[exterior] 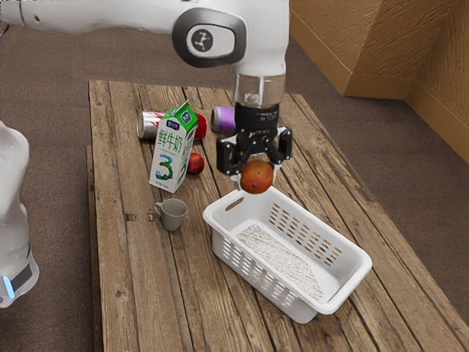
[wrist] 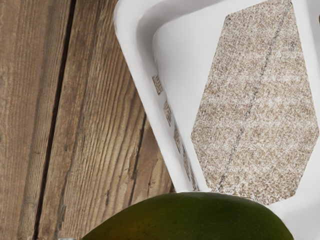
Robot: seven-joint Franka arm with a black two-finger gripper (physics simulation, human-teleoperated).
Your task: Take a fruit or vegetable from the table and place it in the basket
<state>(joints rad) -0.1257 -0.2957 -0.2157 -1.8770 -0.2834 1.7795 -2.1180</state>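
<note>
White plastic makes up the basket (exterior: 341,301), nearest in the exterior view, standing on the wooden tabletop (exterior: 135,308); its long side runs from the handle slot (exterior: 234,204) toward the exterior view's lower right, and a speckled patch (exterior: 275,253) covers part of its floor. Past its slotted end, toward the exterior view's left, a grey cup (exterior: 173,213) stands upright, handle pointing to that view's left. The end effector (exterior: 256,174) points down and is closed around the mango (exterior: 256,177), one finger on each side, holding it in the air near the slotted end, above rim height. Reddish orange in the exterior view, the mango has a nearly round outline there, so I cannot tell its long axis or which way its stem end points; the wrist view gives a broad green curve overlapping the basket's rim. Farther back, the milk carton (exterior: 172,147) is upright, partly hiding a red apple (exterior: 196,163). Behind them are a red-and-silver can (exterior: 149,125), lying on its side, and a purple can (exterior: 223,119).
</note>
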